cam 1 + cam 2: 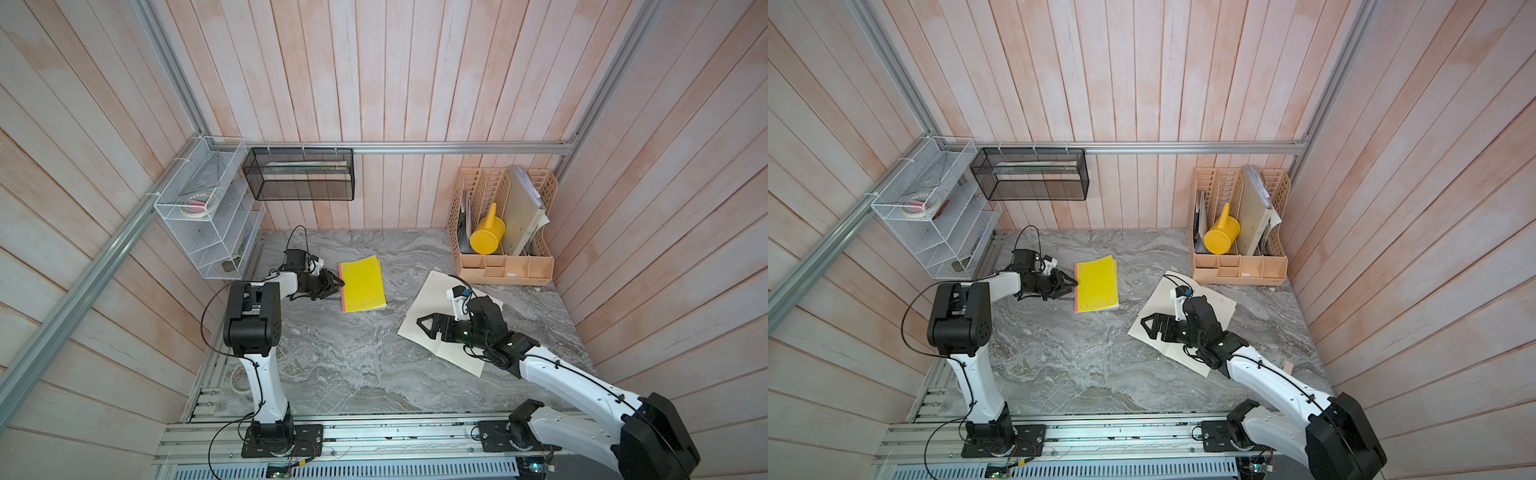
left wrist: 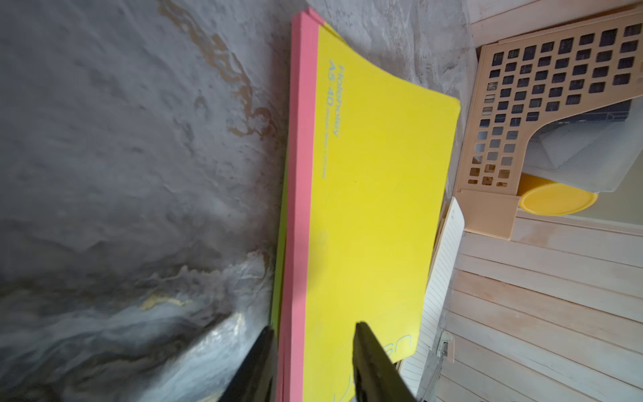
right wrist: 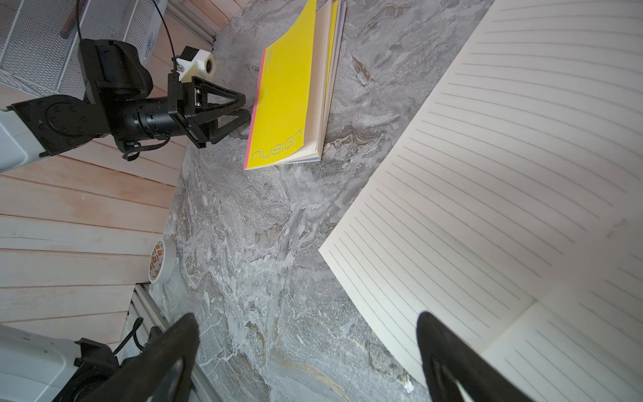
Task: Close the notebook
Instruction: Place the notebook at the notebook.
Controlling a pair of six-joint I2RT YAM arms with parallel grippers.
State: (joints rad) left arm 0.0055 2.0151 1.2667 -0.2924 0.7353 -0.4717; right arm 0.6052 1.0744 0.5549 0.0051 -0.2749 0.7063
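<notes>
Around us stand walls (image 1: 395, 75) of pale, pinkish wooden planks, edged by an aluminium rail (image 1: 457, 147), with a grey marbled tabletop (image 1: 353, 374) below in soft, even light. On the walls we find a white wire rack (image 1: 208, 245) and a black mesh basket (image 1: 299, 191). A beige desk organiser (image 1: 498, 266) stands on the tabletop in a far corner.

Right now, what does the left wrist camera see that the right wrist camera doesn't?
Only the left wrist view shows the beige desk organizer with a yellow container in it, and the small print on the yellow notebook.
Only the right wrist view shows a tape roll, a white wire basket and the right gripper, open.
Both show the yellow notebook, the open lined notebook, the marble table and the left gripper, open at the pink spine.
</notes>
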